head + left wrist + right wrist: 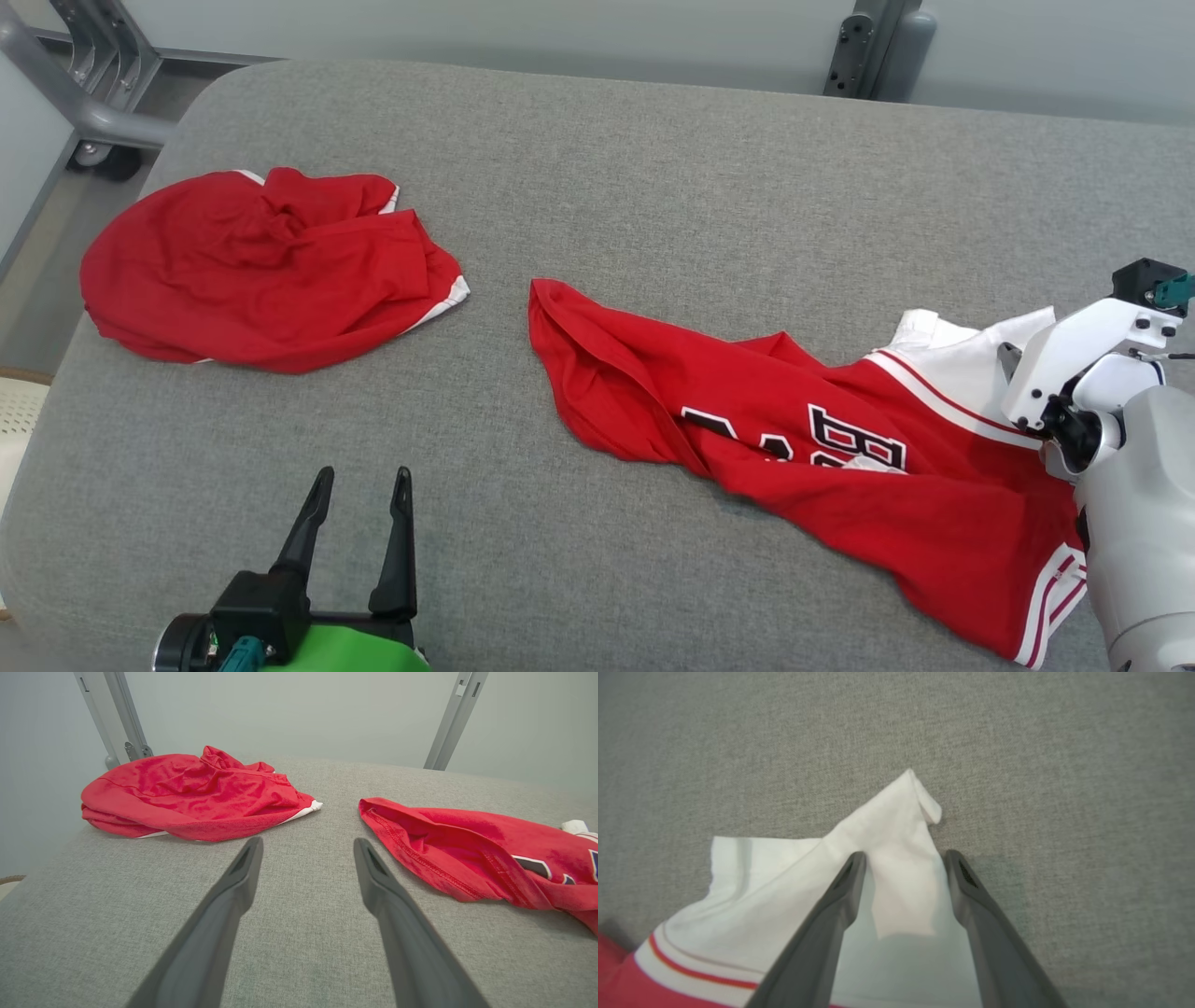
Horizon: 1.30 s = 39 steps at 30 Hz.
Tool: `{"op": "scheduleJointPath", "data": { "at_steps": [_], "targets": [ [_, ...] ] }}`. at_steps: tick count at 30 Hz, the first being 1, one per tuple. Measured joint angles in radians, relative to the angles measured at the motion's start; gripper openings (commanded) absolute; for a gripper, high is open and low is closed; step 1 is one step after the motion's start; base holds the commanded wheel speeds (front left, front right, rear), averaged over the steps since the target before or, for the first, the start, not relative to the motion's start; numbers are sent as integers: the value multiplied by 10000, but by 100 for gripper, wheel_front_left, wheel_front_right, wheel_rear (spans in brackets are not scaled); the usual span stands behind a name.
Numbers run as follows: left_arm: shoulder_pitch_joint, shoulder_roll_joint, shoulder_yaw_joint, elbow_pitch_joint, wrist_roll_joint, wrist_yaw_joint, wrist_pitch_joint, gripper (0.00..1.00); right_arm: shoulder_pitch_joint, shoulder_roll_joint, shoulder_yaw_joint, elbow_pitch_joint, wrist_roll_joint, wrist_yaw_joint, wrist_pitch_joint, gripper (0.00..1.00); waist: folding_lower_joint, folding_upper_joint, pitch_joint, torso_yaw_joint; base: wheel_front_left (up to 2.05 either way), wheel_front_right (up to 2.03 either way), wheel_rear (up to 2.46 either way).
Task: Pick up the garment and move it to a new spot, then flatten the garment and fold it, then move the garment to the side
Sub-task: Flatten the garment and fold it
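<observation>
- The red jersey (840, 467) lies crumpled on the grey fabric worktop (653, 187), on the robot's right side, its lettering partly buried in folds
- Its white sleeve (896, 826) is at the far right end of the jersey
- A second red garment (271, 271) is heaped at the far left, well apart from the jersey
- The right tool (906, 855) is over the white sleeve with its fingers spread; a raised fold of the sleeve sits between them, not pinched
- The left tool (364, 476) hovers low over bare worktop near the front edge, fingers spread wide and holding nothing
- The jersey looks thin, light and limp: it should sag and trail from any single hold, and bunch rather than slide flat
- The cloth looks slick, so a shallow pinch may slip
- Best holds, as I judge it: the raised sleeve fold between the right fingers, and the stitched hem (411, 858) at the jersey's near-left end for the other tool, so it can be stretched flat
</observation>
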Motion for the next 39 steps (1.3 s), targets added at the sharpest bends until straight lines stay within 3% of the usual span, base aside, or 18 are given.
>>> {"op": "scheduleJointPath", "data": {
  "at_steps": [3, 4, 5, 6, 12, 19, 26, 27, 33, 39],
  "targets": [
    [0, 25, -33, -10, -2, 0, 15, 100, -7, -48, 0, 59, 71, 2, 15, 41, 0, 0, 8, 48, 0, 0, 0],
    [0, 36, -35, -17, -2, 0, 42, 100, -13, -59, -8, 79, 102, 2, 19, 30, 0, 0, 13, 62, 0, 0, 0],
    [0, 50, -35, -21, -4, 4, 42, 100, -21, -71, -15, 96, 111, 2, 33, 9, 0, 0, 22, 71, 0, 0, 0],
    [0, 61, -36, -29, -13, 29, 42, 100, -35, -79, -27, 111, 111, 4, 35, 0, 0, 0, 34, 76, 0, 0, 0],
    [0, 109, -42, -54, -33, 73, 77, 100, -107, -79, 21, -88, 84, 4, -523, 0, 0, 0, 85, 54, 0, 0, 0],
    [-7, 113, -56, -81, -75, 151, 73, 100, -81, -303, 1296, -1340, -174, 6, -2752, 0, 0, 0, 45, -80, 0, 0, 0],
    [-20, 98, -98, -61, -109, 161, 52, 100, 905, -901, 50, -917, -965, 6, -2913, 0, 0, 0, 18, -160, 0, 0, 0],
    [-30, 100, -100, -54, -117, 161, 52, 100, 906, -917, -313, -798, -1120, 6, -2903, 100, 0, 0, 23, -165, 0, 0, 0],
    [-103, 130, -107, -13, -138, 169, 58, 100, 927, -328, -1622, -123, -1597, 2, -2416, 100, 0, 0, -45, -213, 0, 0, 0],
    [-82, 140, -142, 65, -213, 176, 56, 100, 988, -174, -2452, -94, -2176, 4, -2299, 100, 0, 0, -386, -268, 0, 0, 0]
  ]
}}
